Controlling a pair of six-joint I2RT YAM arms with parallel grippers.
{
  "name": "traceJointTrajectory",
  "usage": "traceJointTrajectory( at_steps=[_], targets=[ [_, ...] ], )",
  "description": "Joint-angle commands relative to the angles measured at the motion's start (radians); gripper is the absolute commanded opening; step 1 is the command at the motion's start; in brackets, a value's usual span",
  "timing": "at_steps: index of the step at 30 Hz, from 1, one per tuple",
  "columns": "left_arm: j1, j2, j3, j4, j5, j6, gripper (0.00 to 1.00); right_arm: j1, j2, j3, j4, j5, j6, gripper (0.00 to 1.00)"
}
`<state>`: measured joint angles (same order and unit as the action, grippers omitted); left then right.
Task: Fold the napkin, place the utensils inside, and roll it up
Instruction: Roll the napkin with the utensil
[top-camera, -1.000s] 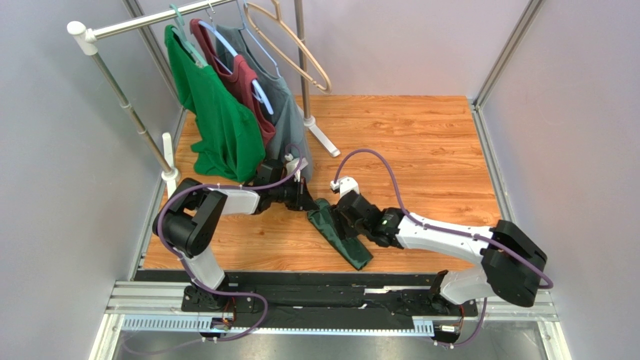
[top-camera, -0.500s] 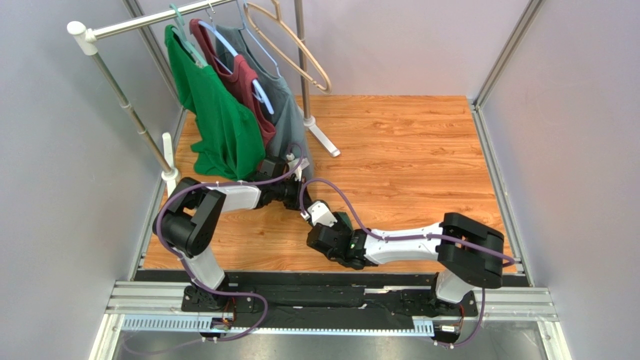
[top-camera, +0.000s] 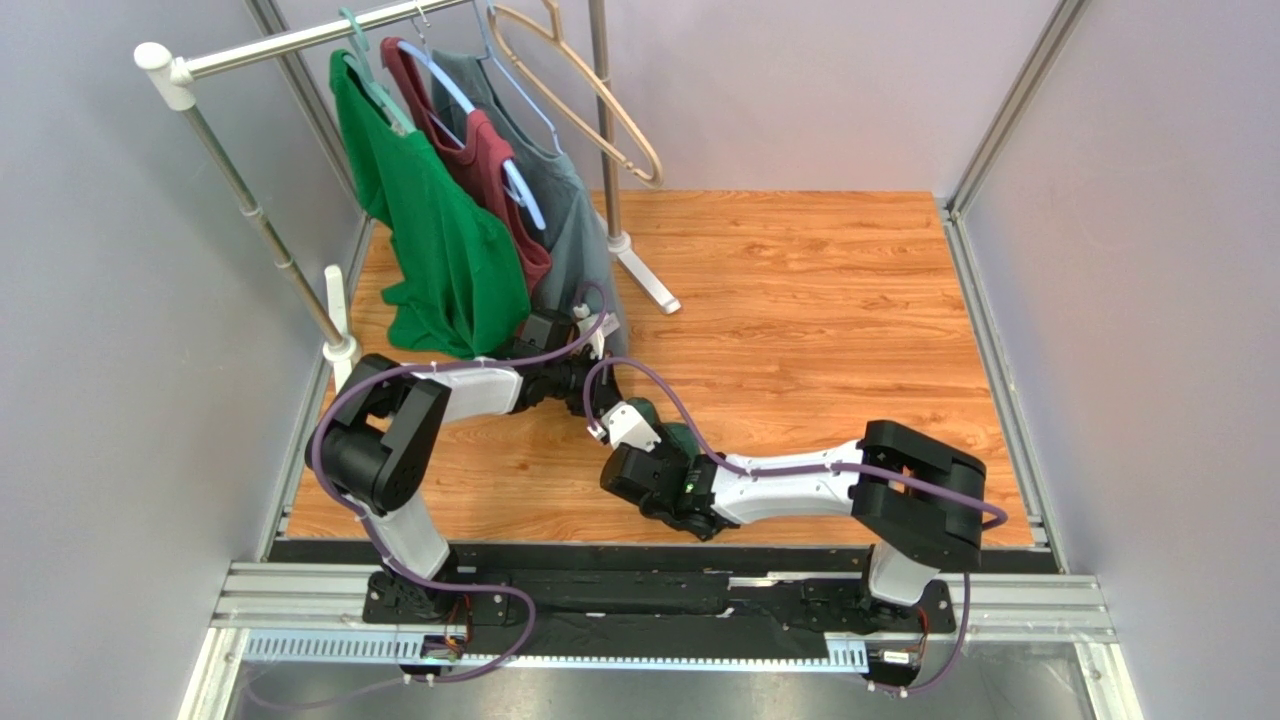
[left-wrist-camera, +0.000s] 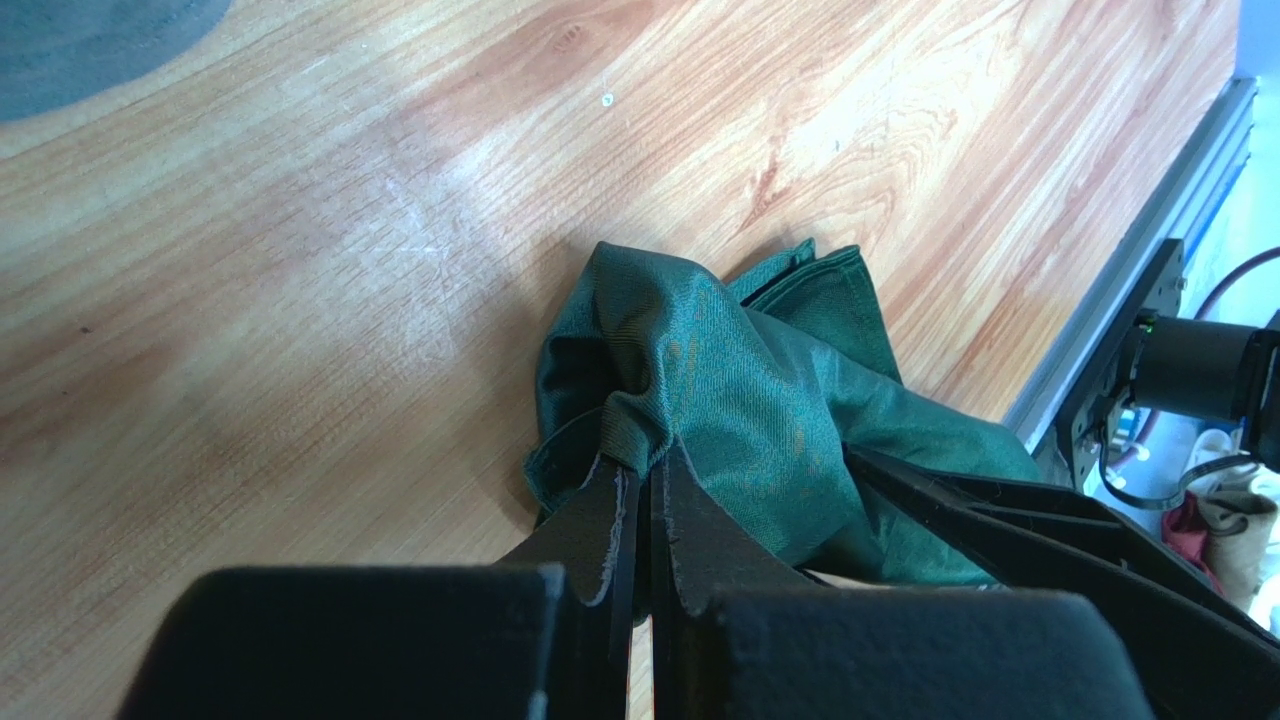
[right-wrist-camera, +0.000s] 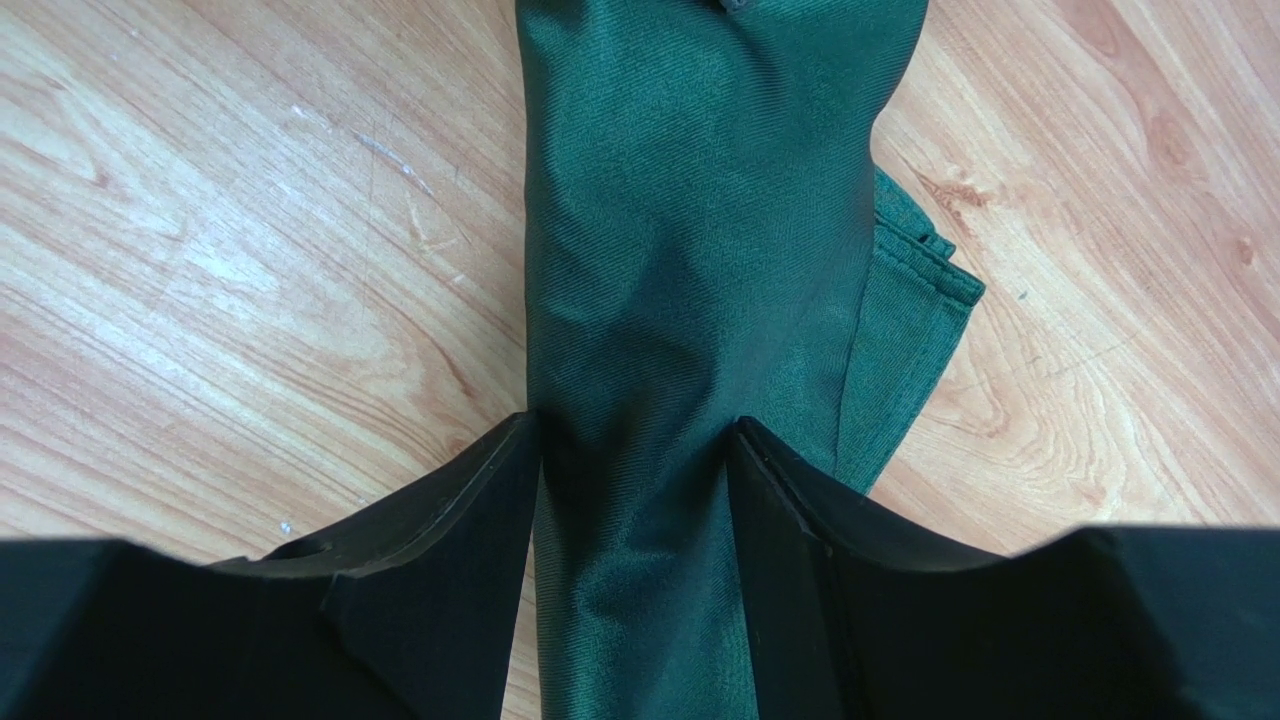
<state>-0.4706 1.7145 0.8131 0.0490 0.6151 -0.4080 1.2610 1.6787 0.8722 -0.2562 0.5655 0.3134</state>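
Note:
The dark green napkin (left-wrist-camera: 751, 375) lies bunched on the wooden table. My left gripper (left-wrist-camera: 640, 458) is shut on a pinched fold at its far left end. In the right wrist view the napkin (right-wrist-camera: 691, 255) runs as a thick rolled band straight between my right gripper's (right-wrist-camera: 634, 450) fingers, which stand part open around it. From above, the left gripper (top-camera: 591, 393) and the right gripper (top-camera: 625, 474) sit close together near the centre, and they cover almost all of the cloth. The right fingers (left-wrist-camera: 1037, 525) show beside the cloth in the left wrist view. No fork is visible.
A clothes rack stands at the back left with a bright green shirt (top-camera: 436, 225), a dark red shirt (top-camera: 484, 158), a grey-green shirt (top-camera: 568, 210) and an empty hanger (top-camera: 579, 90). Its foot (top-camera: 646, 278) rests on the table. A metal rail (top-camera: 661, 600) runs along the near edge.
My right arm has swung left and toward the near edge, onto the napkin. The long green strip seen earlier is now bunched and hidden under the grippers. The left arm has barely moved.

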Motion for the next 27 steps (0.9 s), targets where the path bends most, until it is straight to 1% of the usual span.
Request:
traceJointTrajectory(
  at_steps=[1,6,11,12,13,14,15,16,17,18,19,20,21,22,23,25,26,27],
  targets=[
    [-0.003,-0.009,0.031,-0.015,0.015,0.029,0.00,-0.009,0.035,0.039,-0.057,-0.096,0.027,0.54],
    [-0.003,-0.018,0.032,-0.014,0.020,0.028,0.00,-0.032,0.079,0.051,-0.109,-0.177,0.067,0.53],
    [-0.003,-0.032,0.026,0.014,0.032,0.014,0.00,-0.075,0.107,0.030,-0.123,-0.269,0.101,0.49],
    [-0.003,-0.038,0.024,0.018,0.034,0.009,0.02,-0.087,0.116,0.024,-0.123,-0.303,0.101,0.48],
    [-0.003,-0.052,0.023,0.022,0.034,0.008,0.06,-0.094,0.122,0.018,-0.123,-0.317,0.101,0.47],
    [-0.003,-0.059,0.023,0.025,0.032,0.005,0.09,-0.098,0.128,0.013,-0.120,-0.326,0.101,0.43],
    [-0.003,-0.075,0.023,0.025,0.028,-0.002,0.15,-0.106,0.144,0.011,-0.118,-0.351,0.101,0.39],
    [-0.003,-0.081,0.023,0.025,0.023,-0.005,0.28,-0.113,0.150,0.008,-0.120,-0.361,0.099,0.34],
    [-0.003,-0.090,0.024,0.020,0.012,-0.008,0.35,-0.115,0.156,0.008,-0.118,-0.371,0.098,0.28],
    [-0.003,-0.098,0.023,0.018,0.003,-0.012,0.41,-0.120,0.162,0.008,-0.115,-0.389,0.095,0.26],
    [-0.002,-0.116,0.021,0.015,-0.006,-0.015,0.52,-0.124,0.170,0.008,-0.117,-0.400,0.093,0.23],
    [-0.002,-0.125,0.021,0.005,-0.030,-0.015,0.55,-0.130,0.171,0.010,-0.117,-0.409,0.090,0.17],
    [-0.002,-0.145,0.021,-0.004,-0.047,-0.018,0.58,-0.136,0.171,0.008,-0.115,-0.429,0.081,0.14],
    [0.001,-0.159,0.020,-0.014,-0.069,-0.023,0.63,-0.138,0.165,0.007,-0.114,-0.444,0.078,0.12],
    [0.006,-0.174,0.014,-0.023,-0.115,-0.029,0.65,-0.150,0.161,0.004,-0.110,-0.460,0.075,0.09],
    [0.016,-0.228,-0.017,-0.020,-0.156,-0.054,0.70,-0.164,0.145,-0.004,-0.095,-0.522,0.067,0.06],
    [0.030,-0.248,-0.031,-0.014,-0.194,-0.063,0.70,-0.176,0.130,-0.012,-0.089,-0.542,0.064,0.02],
    [0.036,-0.291,-0.055,-0.011,-0.213,-0.071,0.71,-0.189,0.121,-0.018,-0.077,-0.603,0.059,0.00]
  ],
)
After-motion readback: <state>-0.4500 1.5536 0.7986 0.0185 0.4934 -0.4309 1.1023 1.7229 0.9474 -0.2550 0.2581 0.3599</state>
